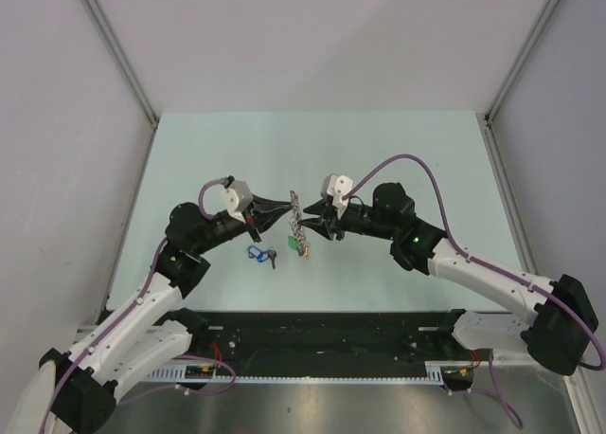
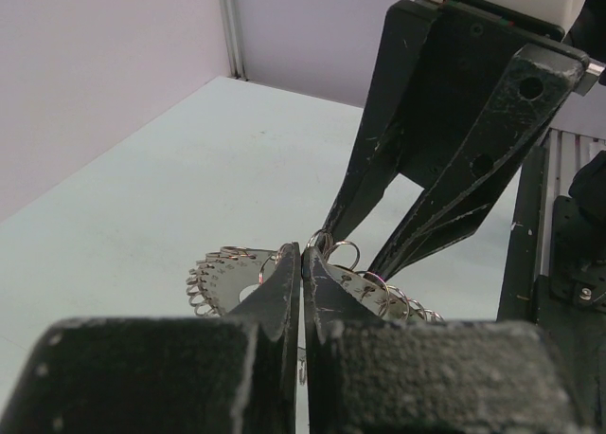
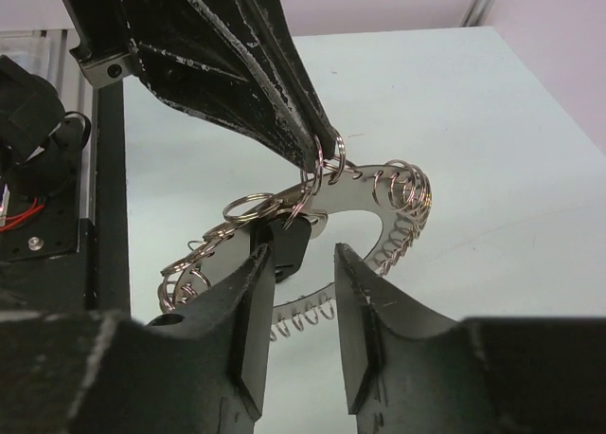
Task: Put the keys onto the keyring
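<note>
Left tool [image 2: 301,260] grips keyring [image 1: 299,227] (right tool [image 3: 301,263] parted).

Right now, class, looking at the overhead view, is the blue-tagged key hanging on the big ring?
No, the blue-tagged key lies loose on the table, apart from the ring.

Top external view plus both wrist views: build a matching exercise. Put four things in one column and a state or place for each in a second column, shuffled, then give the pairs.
Things
1. left gripper
2. right gripper
3. blue-tagged key
4. green tag

States or places
A. lies loose on the table
B. jaws shut on the keyring
C. attached to the keyring
D. jaws open

Pairs: 1-B, 2-D, 3-A, 4-C
</note>
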You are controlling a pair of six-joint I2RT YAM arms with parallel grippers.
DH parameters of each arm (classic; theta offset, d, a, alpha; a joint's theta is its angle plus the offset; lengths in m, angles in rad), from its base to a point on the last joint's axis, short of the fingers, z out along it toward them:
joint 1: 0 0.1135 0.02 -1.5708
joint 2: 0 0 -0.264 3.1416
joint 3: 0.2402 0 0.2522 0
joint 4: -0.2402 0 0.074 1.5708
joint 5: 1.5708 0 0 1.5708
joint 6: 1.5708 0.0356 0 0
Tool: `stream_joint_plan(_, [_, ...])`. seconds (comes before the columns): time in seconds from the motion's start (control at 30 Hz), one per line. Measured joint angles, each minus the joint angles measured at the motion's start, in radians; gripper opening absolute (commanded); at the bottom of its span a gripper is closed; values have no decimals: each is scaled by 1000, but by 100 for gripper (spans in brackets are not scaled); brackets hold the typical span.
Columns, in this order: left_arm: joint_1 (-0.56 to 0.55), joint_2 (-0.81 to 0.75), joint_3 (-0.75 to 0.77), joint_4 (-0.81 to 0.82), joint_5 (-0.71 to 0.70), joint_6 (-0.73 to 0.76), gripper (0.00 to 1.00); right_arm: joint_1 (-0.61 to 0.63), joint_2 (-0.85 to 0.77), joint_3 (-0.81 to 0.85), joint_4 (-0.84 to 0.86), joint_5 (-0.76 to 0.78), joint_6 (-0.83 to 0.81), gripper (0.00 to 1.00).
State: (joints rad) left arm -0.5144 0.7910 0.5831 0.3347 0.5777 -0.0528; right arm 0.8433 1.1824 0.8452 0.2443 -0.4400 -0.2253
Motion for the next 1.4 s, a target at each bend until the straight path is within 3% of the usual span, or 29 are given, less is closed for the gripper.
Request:
stream_joint_plan(0.43, [0,1,0,-2,0,1,0,0,-64,0,60,82,158,42])
stream_joint_plan(0.73, [0,1,0,-5,0,1,0,0,-13,0,114,122,298,35])
stream_joint_plan(1.03, [0,1,0,-6,-1,1,0,0,-2,0,136,129,343,31])
stream_joint_plan(1.4, [0,1,0,-6,-36,0,0,-3,11,0,150,108,353,36])
